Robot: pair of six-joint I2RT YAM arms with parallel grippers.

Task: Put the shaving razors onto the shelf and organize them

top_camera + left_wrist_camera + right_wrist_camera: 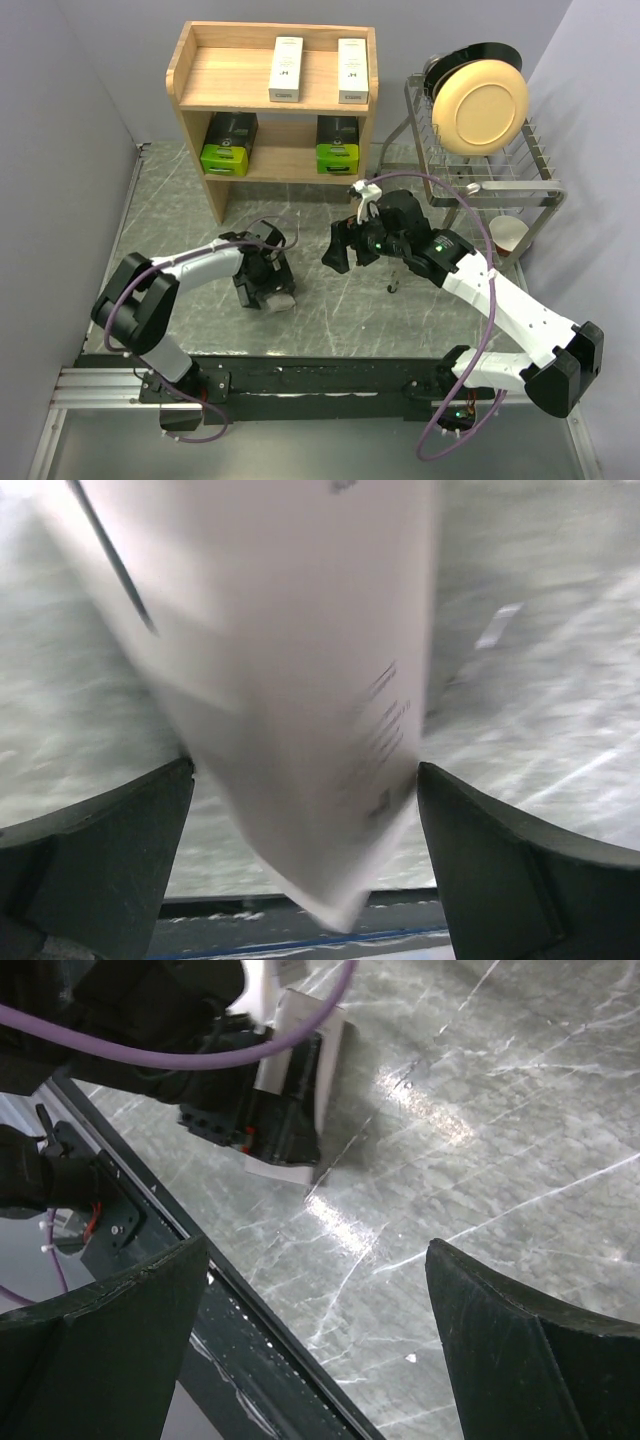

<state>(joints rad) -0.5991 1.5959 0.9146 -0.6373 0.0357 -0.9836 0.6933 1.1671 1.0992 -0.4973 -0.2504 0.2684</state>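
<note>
I am working over the grey marbled counter [330, 320], with the wooden shelf [270, 32] standing at its far side. On the shelf's lower tier two black-and-green packs are sitting apart, the left green pack [229, 143] and the right green pack [339, 143]. Above them, on the rimmed top, the left white box [287, 69] and the right white box [353, 71] are lying side by side with a gap between. The third white box [282, 299] [300, 680] [298, 1018] is lying well apart from the shelf, in front of it. My left gripper [265, 285] [305, 770] has it between both open fingers, not yet gripped, tilted and low, and I cannot tell if it is touching the counter. My right gripper [338, 252] [315, 1260] is hovering near, spread wide and holding nothing.
</note>
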